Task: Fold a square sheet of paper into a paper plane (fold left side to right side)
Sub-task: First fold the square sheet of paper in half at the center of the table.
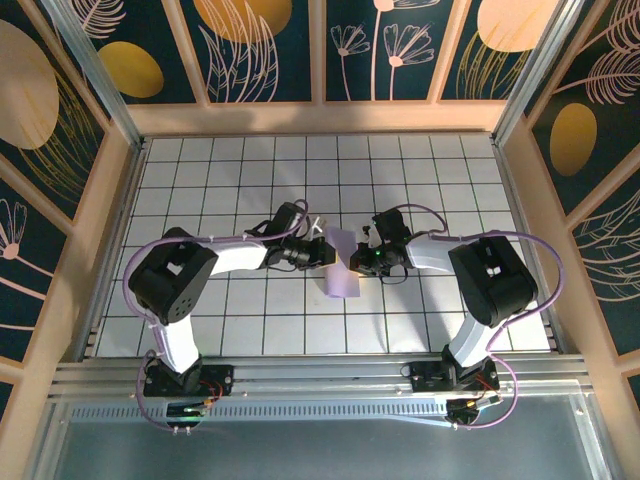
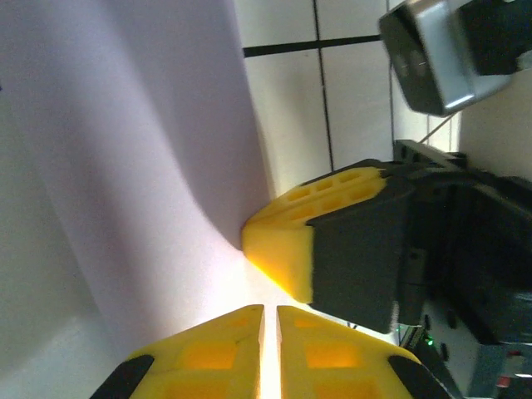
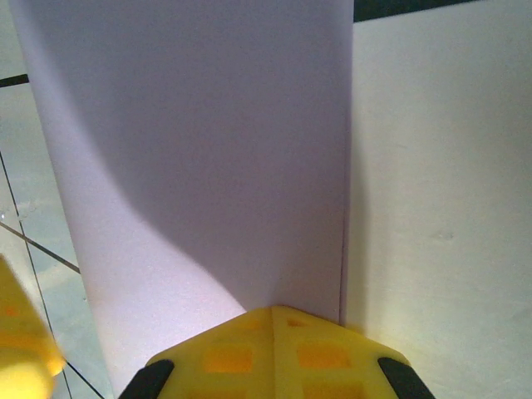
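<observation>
Overhead, open tiles [image 1: 290, 180] are surrounding the paper [image 1: 343, 280]; up close, left gripper [image 2: 270, 312] at nine o'clock is closing and right gripper [image 3: 274, 312] at three is pinching it.

The square sheet of paper [image 1: 341, 268] lies mid-counter [image 1: 200, 180]. The left arm [image 1: 240, 256] reaches in from its left and the right arm [image 1: 440, 250] from its right, their jaws at the sheet's middle on either side.

paper [image 3: 199, 150] cropped above, left claw [image 2: 270, 332] cropped below
</observation>
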Action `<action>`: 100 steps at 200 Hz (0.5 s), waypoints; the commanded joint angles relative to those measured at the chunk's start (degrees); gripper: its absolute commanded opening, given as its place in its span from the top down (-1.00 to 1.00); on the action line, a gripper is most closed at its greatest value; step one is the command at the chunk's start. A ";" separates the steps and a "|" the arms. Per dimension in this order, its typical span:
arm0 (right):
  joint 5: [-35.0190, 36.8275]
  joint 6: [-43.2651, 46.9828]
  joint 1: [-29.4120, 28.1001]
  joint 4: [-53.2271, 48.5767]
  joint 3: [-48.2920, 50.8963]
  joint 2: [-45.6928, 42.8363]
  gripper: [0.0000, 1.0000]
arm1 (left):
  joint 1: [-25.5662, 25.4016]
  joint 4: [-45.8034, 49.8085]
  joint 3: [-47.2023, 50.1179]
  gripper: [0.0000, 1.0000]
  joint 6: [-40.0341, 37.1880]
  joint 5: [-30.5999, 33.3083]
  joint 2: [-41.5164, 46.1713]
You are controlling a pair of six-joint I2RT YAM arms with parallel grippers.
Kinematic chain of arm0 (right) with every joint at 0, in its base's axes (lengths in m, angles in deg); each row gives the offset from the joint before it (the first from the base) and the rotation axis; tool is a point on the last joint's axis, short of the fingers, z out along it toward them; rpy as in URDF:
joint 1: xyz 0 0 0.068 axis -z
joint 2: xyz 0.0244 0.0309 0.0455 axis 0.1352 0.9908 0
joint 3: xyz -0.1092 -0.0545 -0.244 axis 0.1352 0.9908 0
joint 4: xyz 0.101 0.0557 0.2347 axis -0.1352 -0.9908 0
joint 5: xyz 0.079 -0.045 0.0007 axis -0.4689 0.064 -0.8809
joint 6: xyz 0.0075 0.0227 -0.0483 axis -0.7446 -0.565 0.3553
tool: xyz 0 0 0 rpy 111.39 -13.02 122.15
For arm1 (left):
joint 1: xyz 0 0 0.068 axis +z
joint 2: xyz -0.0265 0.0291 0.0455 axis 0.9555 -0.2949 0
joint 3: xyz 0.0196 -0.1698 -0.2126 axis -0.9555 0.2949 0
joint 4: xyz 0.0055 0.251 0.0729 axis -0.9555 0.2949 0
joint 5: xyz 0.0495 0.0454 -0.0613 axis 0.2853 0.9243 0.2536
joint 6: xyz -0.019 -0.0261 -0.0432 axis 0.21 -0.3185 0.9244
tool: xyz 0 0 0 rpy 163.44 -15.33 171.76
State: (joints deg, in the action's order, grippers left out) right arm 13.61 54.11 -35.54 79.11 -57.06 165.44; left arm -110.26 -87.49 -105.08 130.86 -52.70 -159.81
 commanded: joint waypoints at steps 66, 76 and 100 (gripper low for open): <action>8.47 1.98 -0.46 -6.95 1.69 4.14 0.91 | 0.05 3.41 0.57 0.80 -3.08 3.12 -4.12; 8.70 2.08 -0.46 -7.20 1.60 4.22 0.91 | 0.13 3.61 0.85 0.81 -3.13 3.53 -4.31; 9.13 2.29 -0.45 -7.49 1.69 4.20 0.92 | 0.36 3.85 1.92 0.83 -2.85 4.89 -4.29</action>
State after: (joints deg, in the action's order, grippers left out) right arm 13.94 54.74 -35.58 78.47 -57.34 165.48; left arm -110.23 -85.52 -104.51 129.15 -49.69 -163.33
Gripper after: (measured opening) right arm 0.054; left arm 0.091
